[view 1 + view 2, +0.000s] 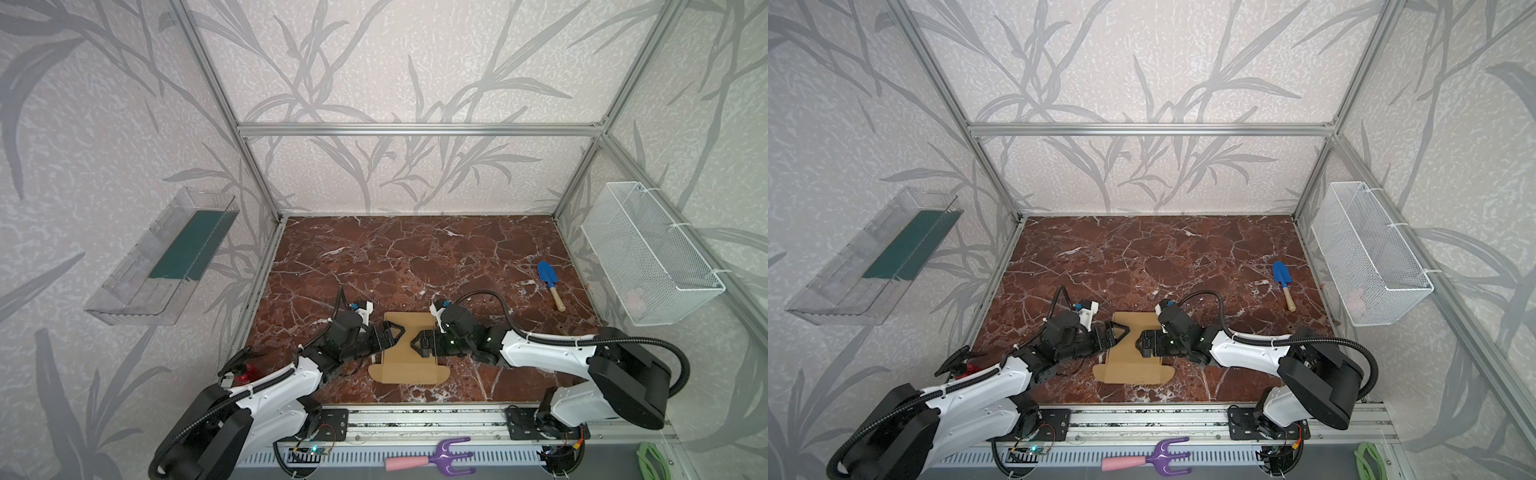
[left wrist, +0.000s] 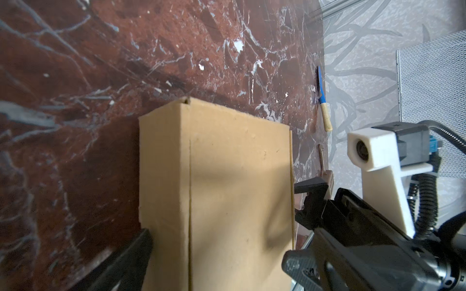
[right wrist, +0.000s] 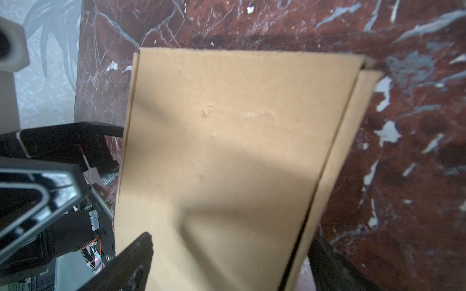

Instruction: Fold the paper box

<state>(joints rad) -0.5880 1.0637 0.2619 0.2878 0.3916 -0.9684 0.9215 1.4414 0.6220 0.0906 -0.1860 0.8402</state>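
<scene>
one paper box, two hands, one trowel

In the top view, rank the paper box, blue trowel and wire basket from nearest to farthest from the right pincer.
1. paper box, at the right pincer, near the front.
2. blue trowel, farther back on the right.
3. wire basket, hung on the right wall.
</scene>
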